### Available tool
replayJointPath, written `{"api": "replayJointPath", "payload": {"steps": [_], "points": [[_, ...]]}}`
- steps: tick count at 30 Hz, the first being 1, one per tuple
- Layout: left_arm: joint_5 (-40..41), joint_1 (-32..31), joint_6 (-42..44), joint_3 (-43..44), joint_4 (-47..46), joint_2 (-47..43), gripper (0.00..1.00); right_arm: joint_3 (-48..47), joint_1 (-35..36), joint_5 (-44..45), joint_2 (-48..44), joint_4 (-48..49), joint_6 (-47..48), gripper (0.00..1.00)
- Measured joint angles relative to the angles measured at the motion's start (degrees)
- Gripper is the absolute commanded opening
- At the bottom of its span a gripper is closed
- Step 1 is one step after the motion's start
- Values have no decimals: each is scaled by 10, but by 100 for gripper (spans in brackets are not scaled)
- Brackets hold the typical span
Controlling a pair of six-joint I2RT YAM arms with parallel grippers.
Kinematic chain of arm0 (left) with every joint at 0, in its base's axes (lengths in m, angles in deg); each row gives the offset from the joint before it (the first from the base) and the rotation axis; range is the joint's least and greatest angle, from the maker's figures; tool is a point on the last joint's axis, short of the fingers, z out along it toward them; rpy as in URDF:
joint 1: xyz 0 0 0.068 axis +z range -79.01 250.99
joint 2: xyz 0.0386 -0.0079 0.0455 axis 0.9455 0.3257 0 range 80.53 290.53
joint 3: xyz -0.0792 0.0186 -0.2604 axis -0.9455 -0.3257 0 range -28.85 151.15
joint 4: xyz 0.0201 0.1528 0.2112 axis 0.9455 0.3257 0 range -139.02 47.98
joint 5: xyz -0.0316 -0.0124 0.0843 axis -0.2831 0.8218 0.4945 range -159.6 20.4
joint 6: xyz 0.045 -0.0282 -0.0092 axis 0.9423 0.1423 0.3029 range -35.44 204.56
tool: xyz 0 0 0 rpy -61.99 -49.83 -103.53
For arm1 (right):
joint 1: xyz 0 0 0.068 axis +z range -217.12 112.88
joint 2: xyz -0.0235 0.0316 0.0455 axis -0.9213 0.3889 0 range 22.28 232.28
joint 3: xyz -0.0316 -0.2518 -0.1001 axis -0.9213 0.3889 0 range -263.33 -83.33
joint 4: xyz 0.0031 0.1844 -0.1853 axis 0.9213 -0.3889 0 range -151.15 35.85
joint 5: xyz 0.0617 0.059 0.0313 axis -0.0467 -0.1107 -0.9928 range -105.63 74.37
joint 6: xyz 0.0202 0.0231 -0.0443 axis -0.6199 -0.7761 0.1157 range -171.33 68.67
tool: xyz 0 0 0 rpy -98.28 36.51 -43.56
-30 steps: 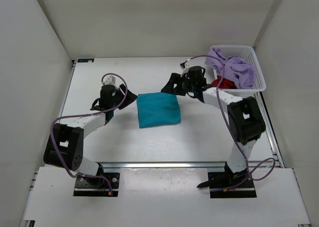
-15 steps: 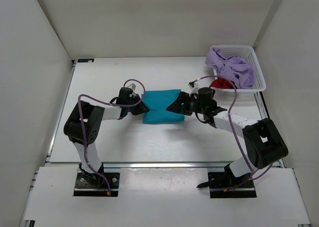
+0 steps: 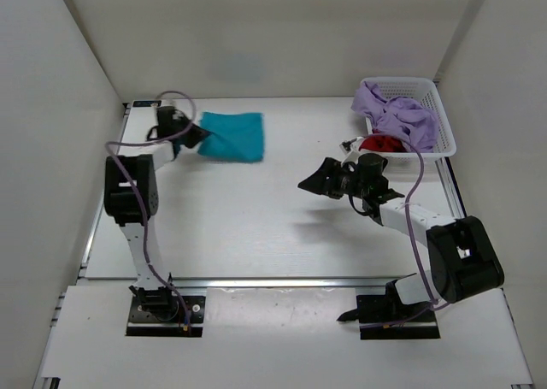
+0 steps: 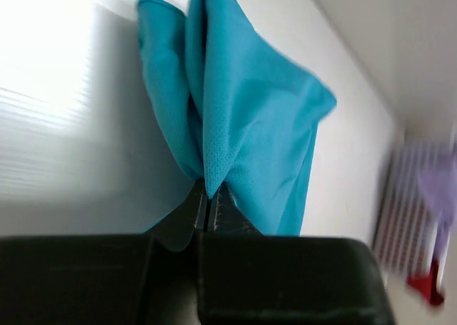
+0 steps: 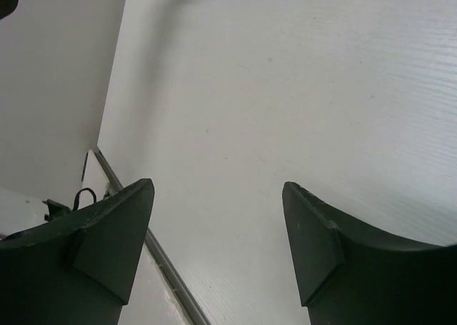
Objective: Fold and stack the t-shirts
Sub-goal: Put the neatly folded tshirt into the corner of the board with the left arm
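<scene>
Top external shows the folded teal t-shirt [image 3: 232, 136] at eleven o'clock, pinched in the closed left gripper [image 3: 201, 135]; the right gripper [image 3: 311, 182] gapes empty; the lavender t-shirt [image 3: 395, 111] and red t-shirt [image 3: 382, 143] lie unfolded in the basket [image 3: 403, 81].

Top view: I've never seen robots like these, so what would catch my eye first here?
The teal t-shirt stands out against all the white, lying at the far left of the table with its edge pinched in the shut left gripper. Next comes the white basket at far right, a lavender t-shirt heaped in it and a red t-shirt showing at its near edge. The right gripper hangs open mid-table.
</scene>
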Motion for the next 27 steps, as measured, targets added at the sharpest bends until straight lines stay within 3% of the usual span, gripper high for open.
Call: {"api": "replayJointPath", "payload": {"steps": [5, 8, 20, 23, 27], "points": [[28, 181, -30, -30, -32, -5, 0, 0, 14, -19, 19, 12, 0, 71], [51, 244, -53, -77, -48, -8, 0, 0, 27, -28, 26, 13, 0, 71], [62, 265, -164, -47, -96, 62, 3, 13, 45, -46, 30, 16, 0, 71], [65, 267, -176, 8, -97, 101, 12, 18, 41, -48, 39, 13, 0, 71], [63, 268, -175, 66, -80, 134, 36, 18, 37, -50, 57, 13, 0, 71]]}}
